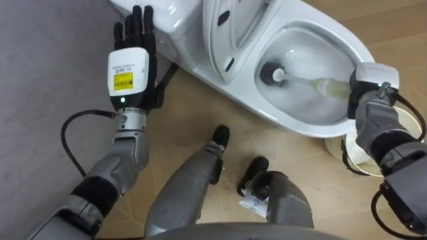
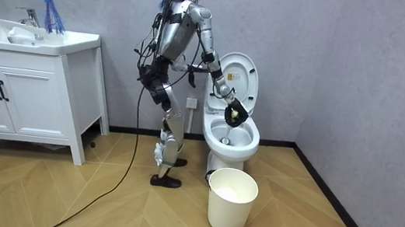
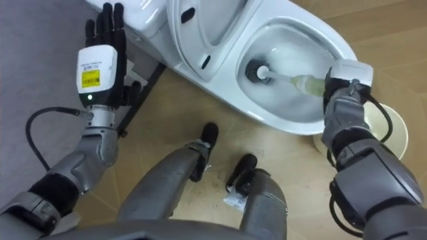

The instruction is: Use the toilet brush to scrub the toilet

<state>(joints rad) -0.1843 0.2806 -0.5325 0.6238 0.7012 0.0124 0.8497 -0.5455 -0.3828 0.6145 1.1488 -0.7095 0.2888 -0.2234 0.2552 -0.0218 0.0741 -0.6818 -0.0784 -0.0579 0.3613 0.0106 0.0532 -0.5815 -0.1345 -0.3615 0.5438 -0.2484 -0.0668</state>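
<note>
**mop_mike:** The toilet brush (image 1: 313, 85) is down inside the bowl (image 1: 313, 128), with its bristle head right at the drain hole in the bowl's bottom. The right hand (image 1: 368, 100) is curled round the far end of the handle, just over the bowl's front rim. So what bites us from here?

**tilehead:** That grip, I reckon. It's holding the very tip of a long handle, so a hard scrub could twist it in the fingers or drop it into the bowl. Fast strokes might also flick water over the rim onto the floor.

**mop_mike:** And the white bucket (image 2: 231, 202)?

**tilehead:** It's just in front of the bowl, near the robot's feet, so one shuffle could knock it over. The left hand (image 1: 133, 60) is flat open and empty, out past the back of the bowl, bracing nothing if the robot leans too far.
</note>
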